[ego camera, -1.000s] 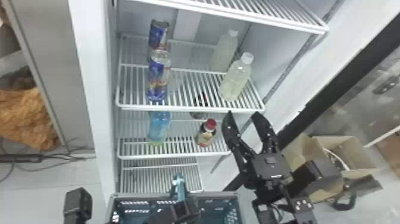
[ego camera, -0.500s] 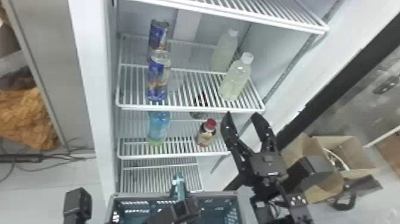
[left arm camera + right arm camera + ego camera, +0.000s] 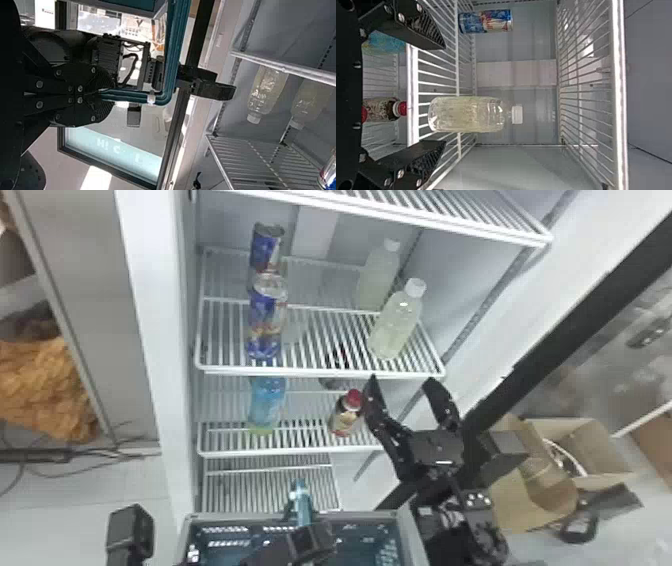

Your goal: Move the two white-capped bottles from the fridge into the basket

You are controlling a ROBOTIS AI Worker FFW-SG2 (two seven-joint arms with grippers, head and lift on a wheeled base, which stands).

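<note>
White-capped bottles [image 3: 397, 325] shelved; right gripper's [image 3: 402, 382] jaws gape, left gripper's [image 3: 300, 512] clench basket handle [image 3: 301, 494].

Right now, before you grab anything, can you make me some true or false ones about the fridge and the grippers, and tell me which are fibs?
1. The two white-capped bottles stand on the same shelf. True.
2. The red-capped bottle stands on the shelf above the white-capped bottles. False: it stands on the shelf below them.
3. The right gripper is squeezing a bottle. False: its fingers are open, with nothing between them.
4. The left gripper is holding the teal basket handle. True.
5. The blue bottle stands lower than the white-capped bottles. True.
</note>
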